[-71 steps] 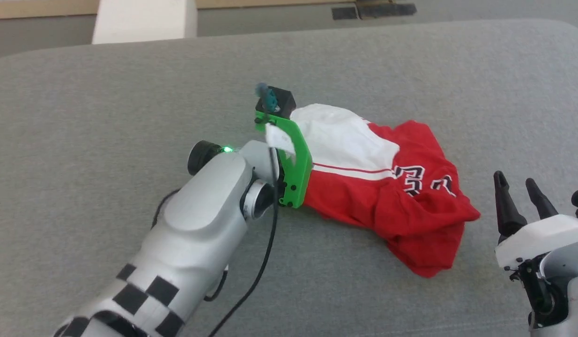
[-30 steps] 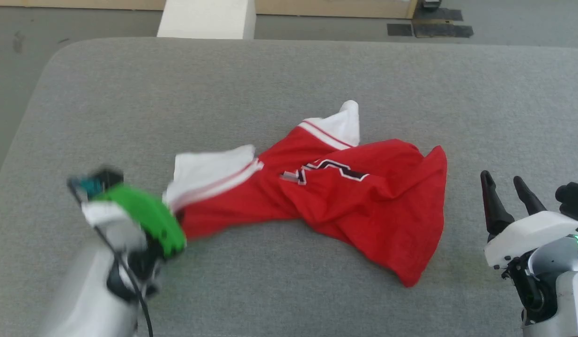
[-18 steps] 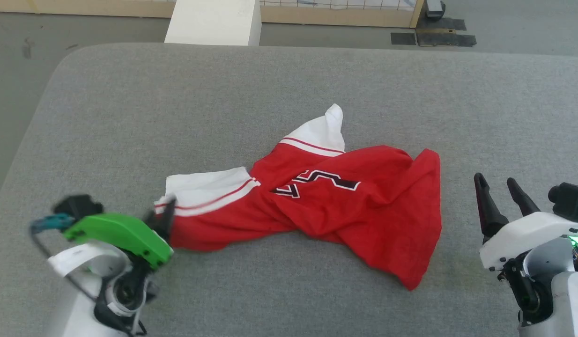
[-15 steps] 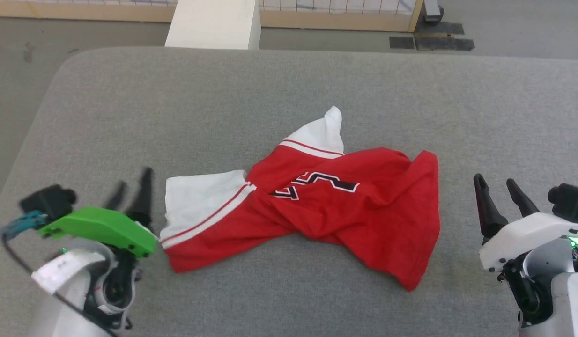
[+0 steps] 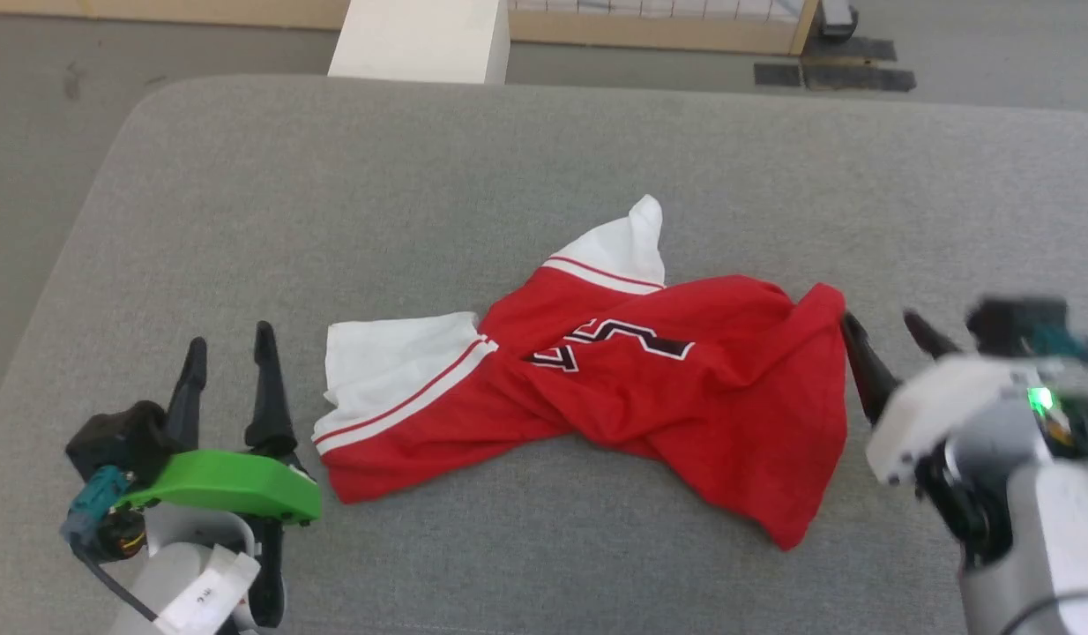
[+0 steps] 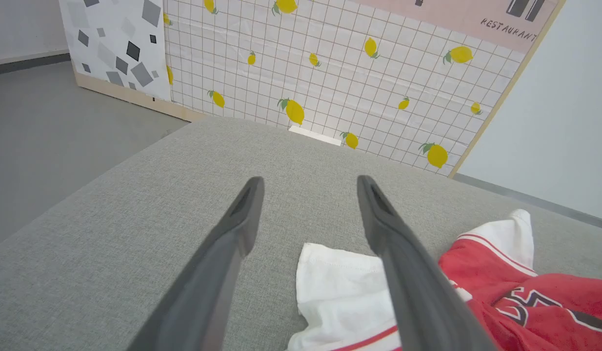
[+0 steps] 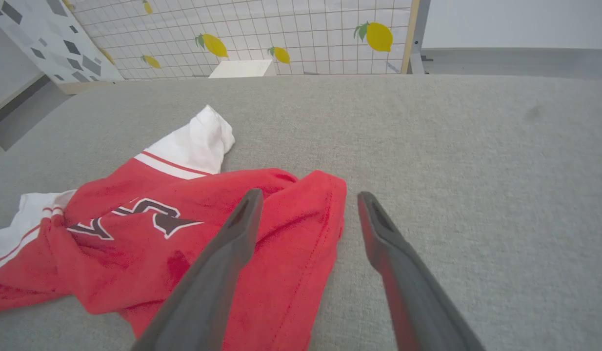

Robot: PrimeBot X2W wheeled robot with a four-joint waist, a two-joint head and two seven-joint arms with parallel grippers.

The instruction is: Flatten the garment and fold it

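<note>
In the middle of the head view, the red sports jersey (image 5: 650, 388), with white short sleeves and striped trim, lies crumpled and twisted on the grey fabric-covered table (image 5: 509, 150). At lower left the left gripper (image 5: 230, 337), clamped on the white sleeve (image 5: 394, 362) a second ago, now stands wide and empty just beside it. The sleeve lies drawn out leftward. At right the blurred right gripper (image 5: 879, 319) has come in to the red hem with its fingers spread. I judge one sleeve laid out and the body still twisted, so flattening goes on and folding is not begun.

In the left wrist view, the spread fingers frame table and part of the white sleeve, and a pink board (image 6: 476, 14) at upper right reads "RESTAURANT".

In the right wrist view, the open fingers stand either side of the hemmed red edge; contact I cannot tell. The black lettering (image 7: 140, 214) is too twisted to read.
</note>
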